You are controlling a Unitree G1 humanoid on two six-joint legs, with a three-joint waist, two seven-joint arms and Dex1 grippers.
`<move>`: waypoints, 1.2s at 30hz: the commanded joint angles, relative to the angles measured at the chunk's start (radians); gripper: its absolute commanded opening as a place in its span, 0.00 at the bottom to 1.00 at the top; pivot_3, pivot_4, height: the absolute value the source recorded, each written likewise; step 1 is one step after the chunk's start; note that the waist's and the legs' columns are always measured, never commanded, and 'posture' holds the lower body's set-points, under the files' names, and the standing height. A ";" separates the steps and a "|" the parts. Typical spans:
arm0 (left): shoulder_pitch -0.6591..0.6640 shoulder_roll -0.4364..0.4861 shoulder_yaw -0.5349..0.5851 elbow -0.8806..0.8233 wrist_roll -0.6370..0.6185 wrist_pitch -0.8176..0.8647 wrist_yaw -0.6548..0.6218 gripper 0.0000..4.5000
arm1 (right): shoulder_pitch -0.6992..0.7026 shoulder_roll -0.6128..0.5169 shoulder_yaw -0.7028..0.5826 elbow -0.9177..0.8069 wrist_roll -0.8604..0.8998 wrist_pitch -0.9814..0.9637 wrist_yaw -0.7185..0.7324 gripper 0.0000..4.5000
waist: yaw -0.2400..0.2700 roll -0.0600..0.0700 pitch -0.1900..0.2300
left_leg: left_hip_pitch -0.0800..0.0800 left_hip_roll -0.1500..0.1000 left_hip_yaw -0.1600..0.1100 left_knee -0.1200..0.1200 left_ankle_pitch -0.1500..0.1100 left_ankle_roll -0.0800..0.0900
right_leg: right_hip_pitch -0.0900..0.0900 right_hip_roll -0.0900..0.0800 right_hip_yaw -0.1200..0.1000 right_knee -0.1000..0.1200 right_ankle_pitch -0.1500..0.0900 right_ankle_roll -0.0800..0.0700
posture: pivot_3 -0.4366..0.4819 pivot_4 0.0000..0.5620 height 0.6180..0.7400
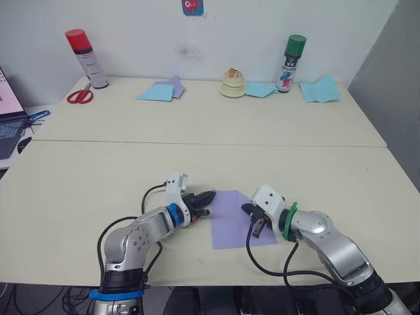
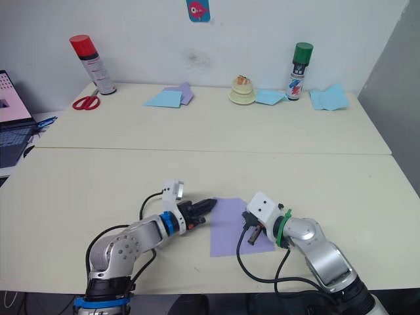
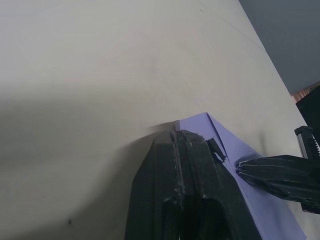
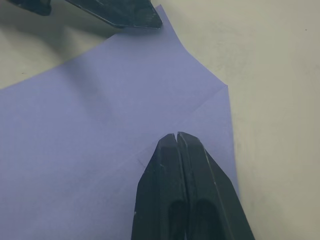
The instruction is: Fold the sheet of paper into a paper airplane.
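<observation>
The lavender sheet of paper [image 1: 233, 220] lies flat near the table's front edge, between my two grippers. A diagonal crease crosses the sheet [image 4: 100, 125] near one edge. My left gripper [image 1: 207, 197] is shut, and its tip [image 3: 192, 137] rests at the sheet's far left corner [image 3: 207, 125]. From the right, my right gripper [image 1: 248, 210] is also shut, and its tip [image 4: 177, 135] presses down on the paper beside the crease. The left gripper's black tip [image 4: 135, 15] also shows at the sheet's corner in the right wrist view.
Along the far wall stand a red-capped spray can [image 1: 86, 59], red scissors [image 1: 79, 96], light blue papers [image 1: 157, 92], a cream cake-like ornament [image 1: 232, 85], a green-capped spray can [image 1: 293, 63] and more blue papers [image 1: 319, 90]. A laptop [image 1: 8, 125] sits at the left.
</observation>
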State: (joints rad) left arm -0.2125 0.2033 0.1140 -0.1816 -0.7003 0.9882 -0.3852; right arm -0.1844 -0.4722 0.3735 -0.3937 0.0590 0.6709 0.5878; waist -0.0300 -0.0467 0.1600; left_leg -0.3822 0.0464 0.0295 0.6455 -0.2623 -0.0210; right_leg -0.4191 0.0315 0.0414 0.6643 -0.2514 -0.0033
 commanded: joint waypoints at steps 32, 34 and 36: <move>-0.095 0.260 -0.527 0.047 0.522 -0.572 -0.370 0.00 | 0.046 0.045 -0.017 -0.011 0.015 0.117 -0.030 0.00 | 0.001 0.000 0.000 | 0.000 0.000 0.000 0.000 0.000 0.000 | 0.000 0.000 0.000 0.000 0.000 0.000 | 0.48 0.27 0.88; -0.093 0.261 -0.521 0.057 0.525 -0.584 -0.385 0.00 | 0.047 0.046 -0.018 -0.012 0.016 0.119 -0.031 0.00 | 0.001 0.000 0.000 | 0.000 0.000 0.000 0.000 0.000 0.000 | 0.000 0.000 0.000 0.000 0.000 0.000 | 0.48 0.27 0.88; -0.088 0.270 -0.525 0.059 0.528 -0.597 -0.412 0.00 | 0.047 0.046 -0.018 -0.013 0.016 0.119 -0.033 0.00 | 0.001 0.000 0.000 | 0.000 0.000 0.000 0.000 0.000 0.000 | 0.000 0.000 0.000 0.000 0.000 0.000 | 0.48 0.27 0.88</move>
State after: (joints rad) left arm -0.3111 0.4643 -0.4107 -0.1163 -0.1800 0.4075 -0.7740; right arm -0.1640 -0.4221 0.3369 -0.4276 0.0708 0.7529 0.5583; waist -0.0294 -0.0463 0.1600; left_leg -0.3824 0.0465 0.0298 0.6453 -0.2624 -0.0207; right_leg -0.4194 0.0314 0.0413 0.6643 -0.2515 -0.0036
